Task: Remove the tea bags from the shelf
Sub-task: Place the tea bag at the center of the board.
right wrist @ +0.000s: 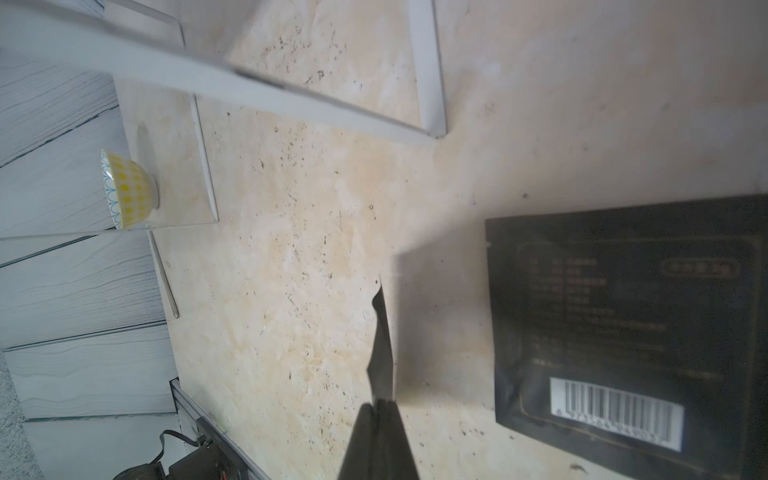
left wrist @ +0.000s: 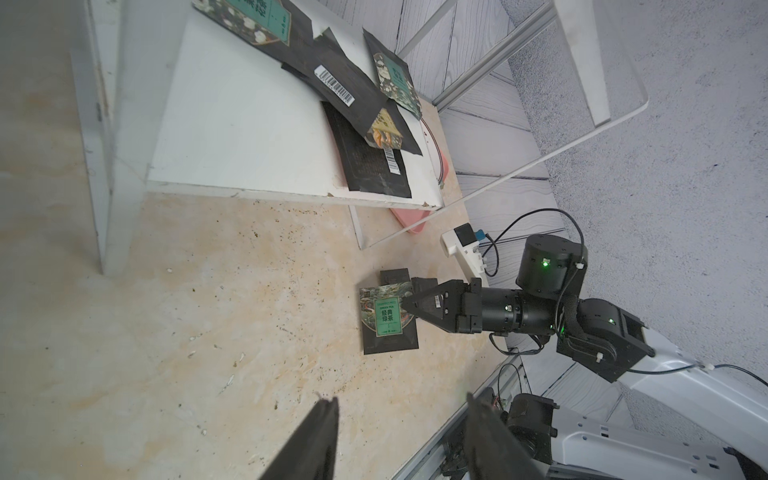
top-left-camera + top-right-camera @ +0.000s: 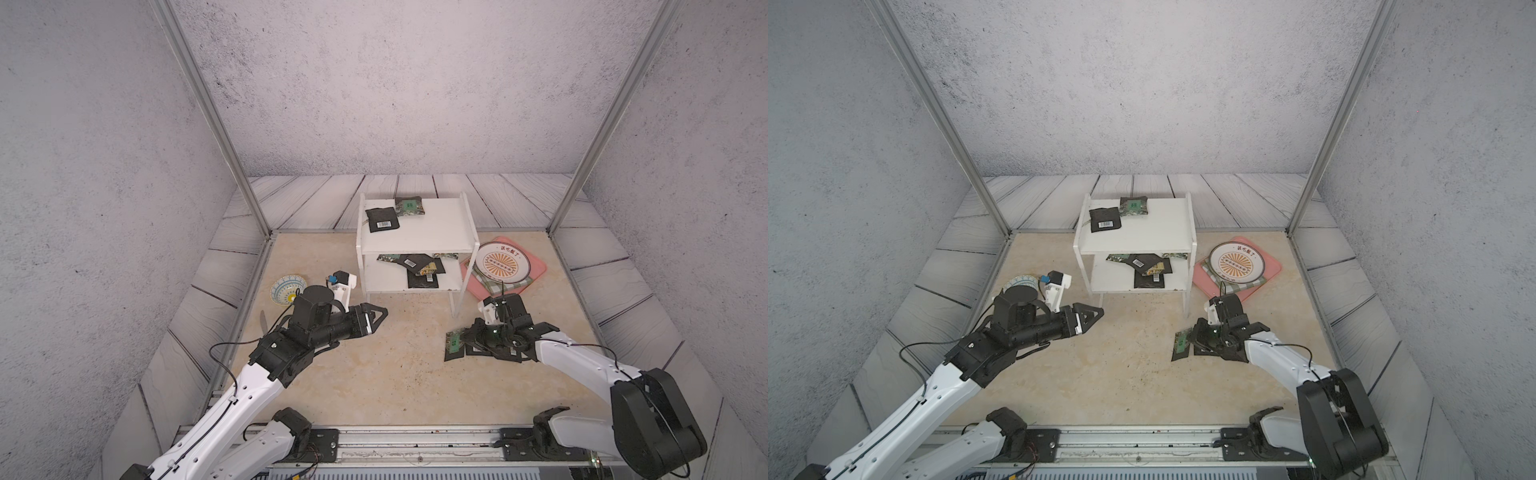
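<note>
A: Shelf [image 3: 415, 232] first, in both top views: white, flat-boarded, two tiers on thin legs, near the table's [image 3: 374, 374] far edge. What lies on it?

B: Two tea bags on the upper tier [image 3: 1113, 216] at its far left corner, one barcode-up, one label-up. A loose overlapping heap of flat square sachets [image 3: 419, 268] sits on the lower tier. More lie flat on the beige mottled table under the right gripper [image 3: 469, 336], near the right front leg.

A: And the left gripper [image 3: 380, 313]?

B: It hangs above the table before the shelf's left side, nothing in it.

A: Left wrist view?

B: The left fingers [image 2: 316, 440] stand apart, empty. The green-labelled sachet [image 2: 388, 318] is held above the table with the right gripper's [image 2: 409, 305] tip closed on its edge. The lower-tier heap [image 2: 365, 112] fans along the board's edge.

A: Right wrist view?

B: The right gripper's [image 1: 380, 409] jaws are pressed together on a thin black crinkled sachet [image 1: 383, 353], seen edge-on, its long axis running straight out from the fingertips. A barcode-up sachet [image 1: 623, 332] lies flat beside it.
</note>
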`<state>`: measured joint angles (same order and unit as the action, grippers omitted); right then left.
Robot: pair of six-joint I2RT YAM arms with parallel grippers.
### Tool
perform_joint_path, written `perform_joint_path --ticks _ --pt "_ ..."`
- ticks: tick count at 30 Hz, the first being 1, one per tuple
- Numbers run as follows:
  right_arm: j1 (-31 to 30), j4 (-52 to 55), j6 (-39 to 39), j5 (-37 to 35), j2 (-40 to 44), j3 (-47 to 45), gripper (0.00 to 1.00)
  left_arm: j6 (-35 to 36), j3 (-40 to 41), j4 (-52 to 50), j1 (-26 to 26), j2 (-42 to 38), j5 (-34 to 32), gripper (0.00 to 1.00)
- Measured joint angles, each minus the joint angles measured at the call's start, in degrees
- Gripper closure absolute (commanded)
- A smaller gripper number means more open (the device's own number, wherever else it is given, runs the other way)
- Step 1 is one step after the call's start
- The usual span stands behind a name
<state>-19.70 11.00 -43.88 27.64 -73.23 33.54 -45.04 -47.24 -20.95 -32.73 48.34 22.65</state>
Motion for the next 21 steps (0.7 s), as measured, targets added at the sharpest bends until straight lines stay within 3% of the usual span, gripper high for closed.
perform_joint_path --ticks 4,10,17,21 --pt "0.37 -1.84 0.37 0.04 -2.19 0.02 0.99 0.0 0.24 -0.11 0.22 -0.61 -0.31 0.46" --pt "1.07 -3.19 1.11 0.02 -4.26 0.02 0.89 -0.09 0.28 -0.26 0.52 -0.63 -0.42 0.46" --pt "2.45 -2.01 3.43 -0.44 -4.72 0.02 0.67 -0.17 0.28 -0.28 1.14 0.57 -0.26 0.46" --pt "3.34 0.44 5.01 -1.14 -4.48 0.02 0.63 -0.13 0.24 -0.31 1.68 1.27 -0.17 0.46"
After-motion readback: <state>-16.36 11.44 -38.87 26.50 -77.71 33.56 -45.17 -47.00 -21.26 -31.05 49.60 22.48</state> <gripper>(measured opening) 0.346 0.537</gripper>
